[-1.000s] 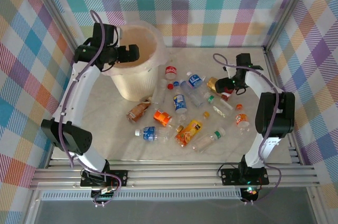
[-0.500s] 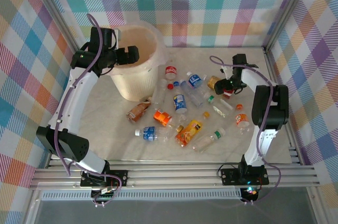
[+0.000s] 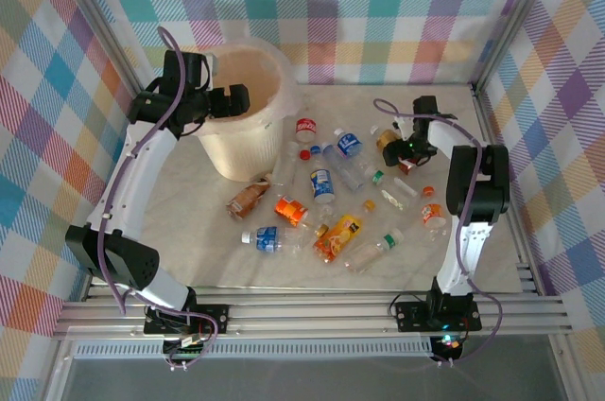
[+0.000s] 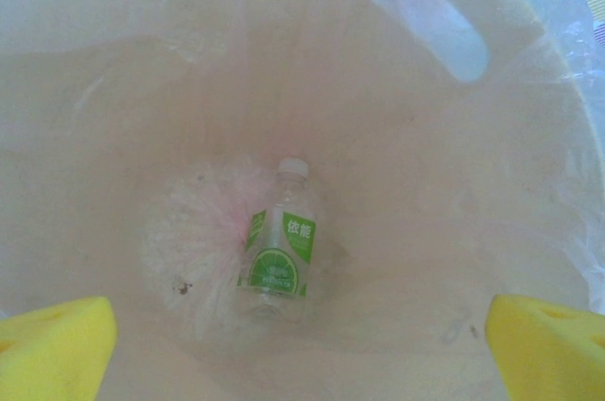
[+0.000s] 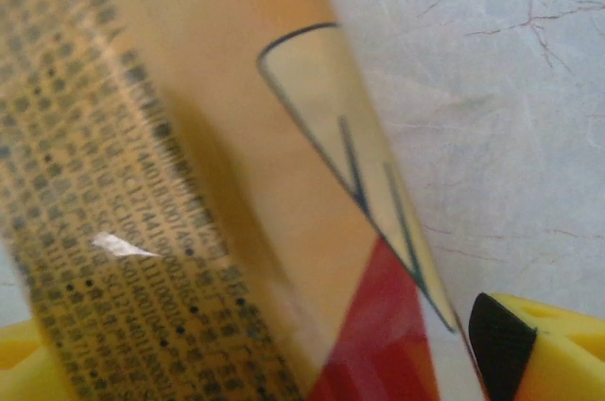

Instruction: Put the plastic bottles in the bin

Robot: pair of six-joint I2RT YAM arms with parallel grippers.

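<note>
Though one green-labelled bottle (image 4: pixel 279 254) lies on its side at the bottom of the bin (image 4: pixel 425 231), cap pointing away from the camera, the other plastic bottles (image 3: pixel 322 183) are scattered over the tabletop (image 3: pixel 189 221) just right of the bin (image 3: pixel 236 150), most of them lying flat and several touching. Among them, at the back right of the scatter, is an orange-labelled bottle (image 3: pixel 386 142). The right wrist view shows that bottle (image 5: pixel 236 183) close up, with fine print and a red patch on its label, lying on the marbled tabletop (image 5: pixel 510 136). The right gripper (image 5: pixel 274 363) is spread wide around it, one yellow pad (image 5: pixel 539 354) just beside the bottle's edge. The left gripper (image 3: pixel 232 98) hovers above the bin's near-left rim, facing down into the translucent plastic bag (image 4: pixel 425 13). Its jaws are wide apart and hold nothing, and a yellow pad (image 4: pixel 52 344) shows in each lower corner.
</note>
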